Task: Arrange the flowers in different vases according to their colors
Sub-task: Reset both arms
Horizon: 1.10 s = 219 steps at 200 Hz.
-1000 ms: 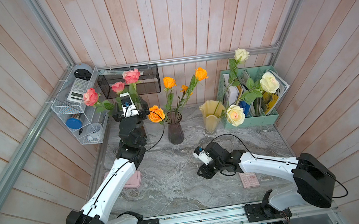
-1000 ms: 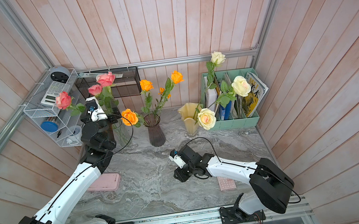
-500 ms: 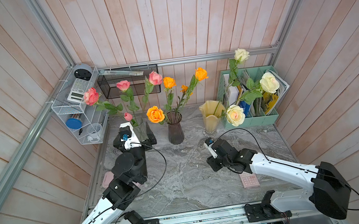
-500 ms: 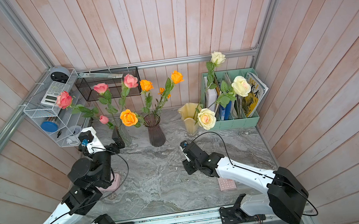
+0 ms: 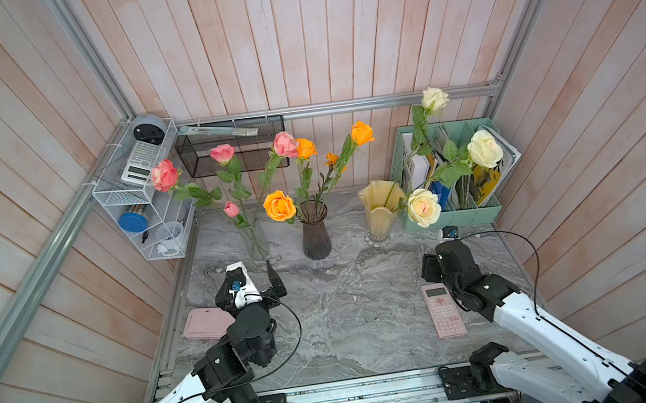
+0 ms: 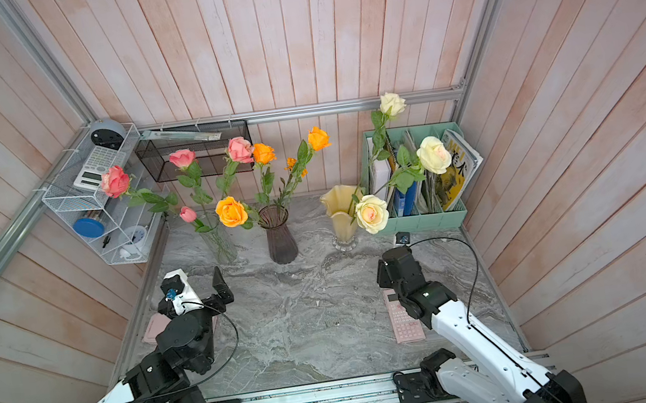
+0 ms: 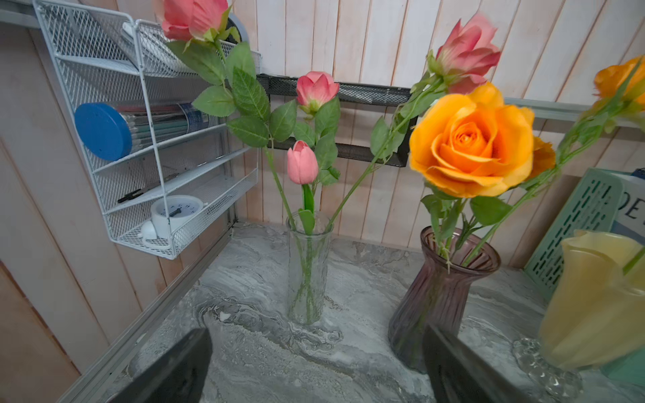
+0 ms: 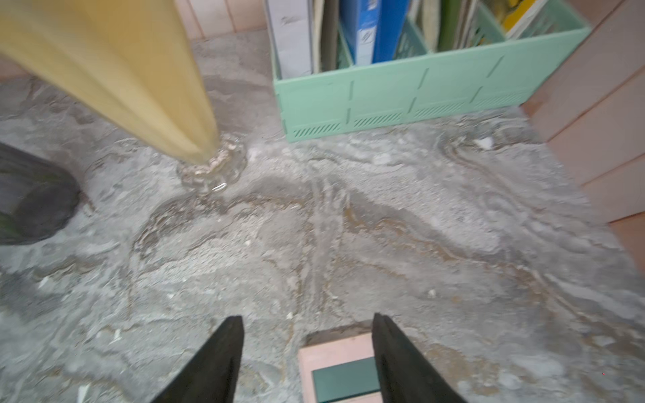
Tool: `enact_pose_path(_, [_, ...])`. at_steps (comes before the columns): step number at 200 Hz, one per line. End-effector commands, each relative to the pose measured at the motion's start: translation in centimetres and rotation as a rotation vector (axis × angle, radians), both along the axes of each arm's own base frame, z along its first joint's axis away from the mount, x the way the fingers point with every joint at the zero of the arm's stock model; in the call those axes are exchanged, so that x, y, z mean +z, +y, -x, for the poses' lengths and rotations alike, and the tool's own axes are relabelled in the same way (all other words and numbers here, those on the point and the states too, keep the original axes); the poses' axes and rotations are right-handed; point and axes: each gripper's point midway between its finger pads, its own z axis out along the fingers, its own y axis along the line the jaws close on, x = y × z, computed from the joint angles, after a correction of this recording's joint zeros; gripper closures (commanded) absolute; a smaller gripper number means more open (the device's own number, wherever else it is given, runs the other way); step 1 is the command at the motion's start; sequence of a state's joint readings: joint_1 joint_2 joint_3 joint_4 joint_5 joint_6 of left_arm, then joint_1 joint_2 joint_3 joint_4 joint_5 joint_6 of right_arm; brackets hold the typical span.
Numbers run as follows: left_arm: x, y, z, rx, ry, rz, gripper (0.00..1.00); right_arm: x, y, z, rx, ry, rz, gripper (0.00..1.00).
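Orange roses [image 5: 279, 205] in the purple vase [image 5: 315, 237]; pink roses [image 5: 163, 175] in the clear vase [image 5: 254, 238] left of it; cream roses [image 5: 422, 207] in the yellow vase [image 5: 377, 214] right of it. Left jaws spread, empty, front-left of it; right jaws parted, empty, front-right.

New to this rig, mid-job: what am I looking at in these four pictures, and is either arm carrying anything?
Two white robot arms reach over a marble table, each ending in a two-fingered claw. Two pictures look down from overhead; the other two come from cameras on the wrists. At the back stand three vases: a clear vase with pink roses, a purple vase with orange roses, a yellow vase with cream roses. A pink calculator lies on the table. The left claw and the right claw are open and empty.
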State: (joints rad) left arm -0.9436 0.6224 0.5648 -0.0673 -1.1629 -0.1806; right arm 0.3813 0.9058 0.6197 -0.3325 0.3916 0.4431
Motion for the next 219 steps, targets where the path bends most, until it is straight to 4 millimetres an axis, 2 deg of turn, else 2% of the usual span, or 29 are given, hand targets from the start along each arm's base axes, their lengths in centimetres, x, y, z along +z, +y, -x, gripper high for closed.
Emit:
enact_pose_path(1, [-1.4,2.6,-0.7,0.115,-0.007,0.058,0.0,-0.2,-3.8,-0.5,-0.138,0.003,0.01,0.29])
enact_pose_path(8, [-2.3,3.6,-1.2,0.143,0.0,0.081,0.0,-0.5,-4.9,-0.6,-0.181,0.018,-0.001,0.27])
enact_pose_path(14, [-2.8,4.6,-1.5,0.163,0.004,0.107,0.0,-0.8,-5.8,-0.9,-0.211,0.026,-0.009,0.2])
enact_pose_path(21, [-3.3,5.8,-1.8,0.19,0.0,0.132,0.0,-1.0,-6.8,-1.1,-0.242,0.038,-0.01,0.16])
enact_pose_path(48, [-5.2,10.2,-2.7,0.329,-0.01,0.12,0.0,-0.9,-9.9,-1.9,-0.344,0.019,0.05,0.14])
enact_pose_path(68, [-6.5,11.8,-4.0,0.402,0.006,0.054,0.0,-0.7,-11.7,-2.5,-0.408,-0.024,0.072,0.13])
enact_pose_path(74, [-6.8,12.0,-4.4,0.408,0.008,0.023,0.0,-0.5,-12.1,-2.7,-0.421,-0.045,0.091,0.12])
enact_pose_path(77, [-6.9,11.9,-4.7,0.406,0.006,0.013,0.0,-0.4,-12.3,-2.8,-0.429,-0.059,0.096,0.04])
enact_pose_path(80, [-6.8,11.9,-4.9,0.404,-0.007,-0.01,0.0,-0.2,-12.4,-2.9,-0.432,-0.074,0.101,0.02])
enact_pose_path(100, [-7.8,11.5,-7.2,0.376,-0.016,-0.077,0.0,0.4,-12.7,-4.1,-0.425,-0.155,0.134,0.02])
enact_pose_path(129, [-11.0,11.5,-9.9,0.358,0.038,-0.108,0.0,0.2,-13.1,-5.8,-0.426,-0.219,0.193,0.02])
enact_pose_path(155, [-13.7,11.6,-10.8,0.346,0.064,-0.103,0.0,-0.3,-13.3,-6.7,-0.421,-0.353,0.205,0.02])
enact_pose_path(169, [-14.8,11.7,-11.0,0.324,0.045,-0.093,0.0,-0.4,-12.8,-7.3,-0.375,-0.32,0.178,0.02])
enact_pose_path(196, [-15.3,11.3,-11.2,0.28,0.048,-0.084,0.0,0.6,-12.1,-7.6,-0.321,-0.413,0.18,0.02])
enact_pose_path(205, [-15.3,11.5,-11.4,0.267,0.045,-0.074,0.0,0.6,-11.6,-7.6,-0.283,-0.439,0.179,0.02])
enact_pose_path(219, [-15.8,10.6,-11.7,0.201,0.055,-0.082,0.0,0.4,-10.0,-7.6,-0.199,-0.466,0.128,0.02])
